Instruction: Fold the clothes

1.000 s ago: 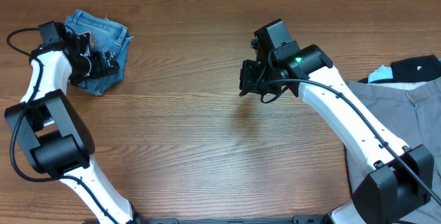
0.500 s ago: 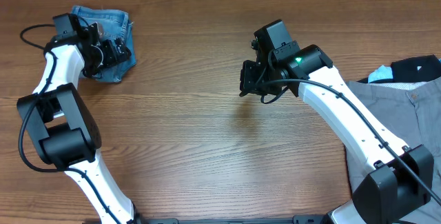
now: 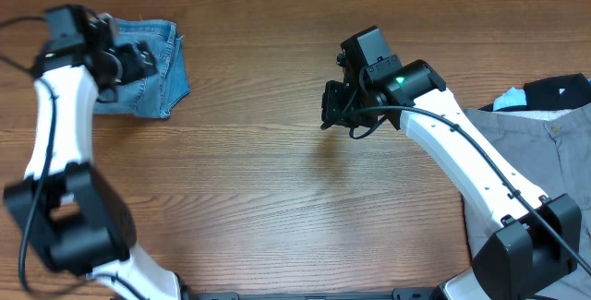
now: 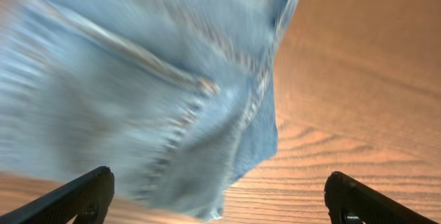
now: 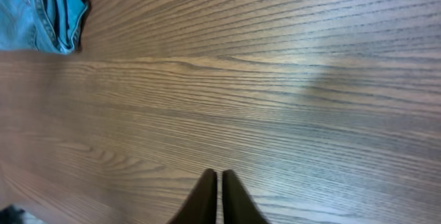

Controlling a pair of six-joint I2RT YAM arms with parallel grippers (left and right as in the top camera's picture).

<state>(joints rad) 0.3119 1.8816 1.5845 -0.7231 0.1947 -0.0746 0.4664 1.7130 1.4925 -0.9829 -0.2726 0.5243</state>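
Turned and shifted a little right since a second ago, the faded light-blue jeans [image 3: 162,78] lie on the bench [image 3: 277,198]. Over them the left fingers [image 4: 83,193] gape wide; the right fingers [image 5: 207,200] are pressed together.

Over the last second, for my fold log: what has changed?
The left gripper rose, and the jeans under it turned and shifted a little right. It is open above them. The right gripper, shut, and the grey clothes stayed put.
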